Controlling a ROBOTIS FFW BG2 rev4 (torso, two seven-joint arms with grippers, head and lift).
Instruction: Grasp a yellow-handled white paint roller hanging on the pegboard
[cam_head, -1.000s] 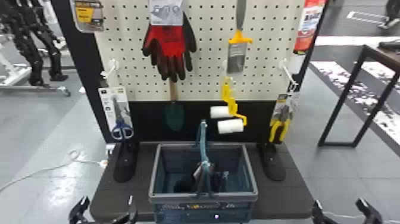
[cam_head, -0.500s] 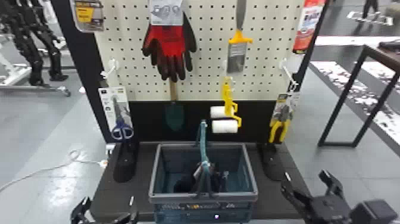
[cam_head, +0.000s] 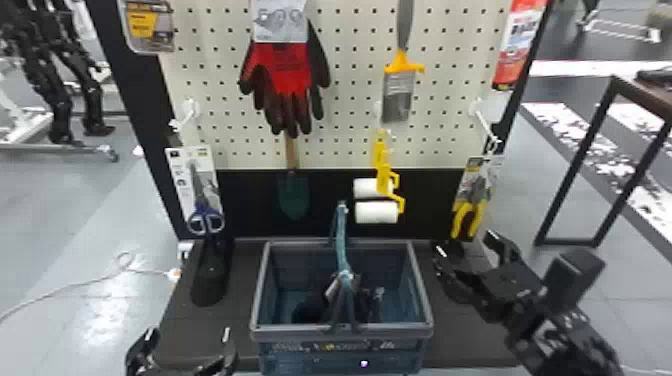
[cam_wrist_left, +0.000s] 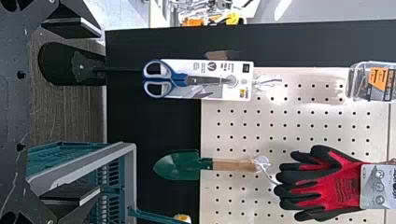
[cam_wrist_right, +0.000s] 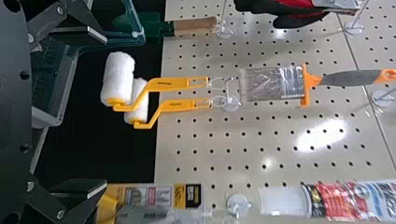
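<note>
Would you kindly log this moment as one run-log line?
right gripper: open, right of basket | paint rollers: two on pegboard, ungrasped | left gripper: open, left of basket

A glossy grey floor (cam_head: 60, 210) catches the overhead light, a white cable (cam_head: 75, 286) trailing across it; a black-framed table (cam_head: 578, 160) stands at right.

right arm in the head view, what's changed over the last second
The right hand rose from the bottom right corner toward the white pegboard, open, now beside the blue plastic basket. Nothing was grasped. The two yellow-handled white paint rollers hang as before; the left hand stayed low, left of the basket.
</note>
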